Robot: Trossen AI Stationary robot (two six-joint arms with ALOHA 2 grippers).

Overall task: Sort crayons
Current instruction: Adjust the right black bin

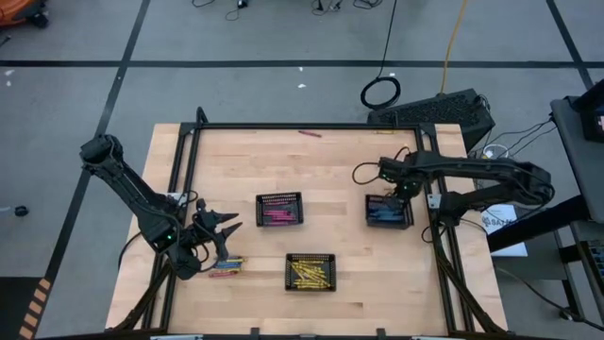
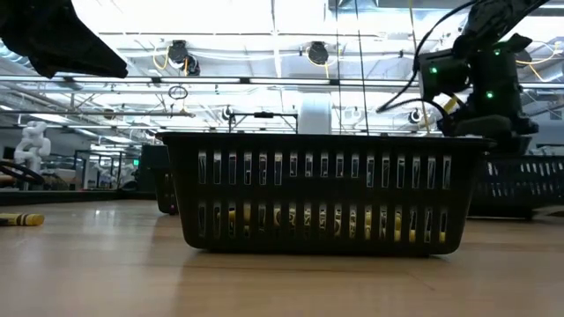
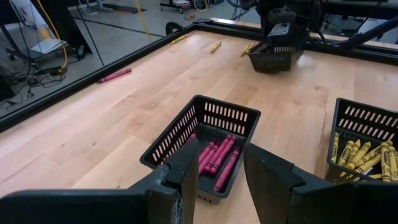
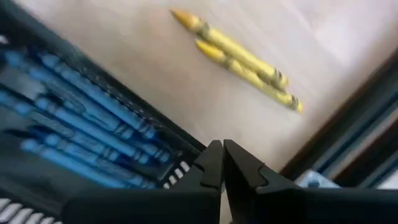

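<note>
Three black mesh trays stand on the wooden table. One holds pink crayons (image 1: 279, 210), one yellow crayons (image 1: 310, 271), one blue crayons (image 1: 389, 211). A small heap of loose crayons (image 1: 226, 267) lies near the front left. My left gripper (image 3: 221, 180) is open and holds nothing; it hovers beside that heap and faces the pink tray (image 3: 205, 146). My right gripper (image 4: 222, 165) is shut with nothing in it and points down over the blue tray's edge (image 4: 155, 140). Two yellow crayons (image 4: 239, 59) lie on the table beside that tray.
A black metal frame (image 1: 283, 126) runs round the tabletop. One pink crayon (image 1: 310, 133) lies at the far edge, by the frame rail. In the low view the yellow tray (image 2: 322, 189) fills the middle, with one yellow crayon (image 2: 19, 219) at the left.
</note>
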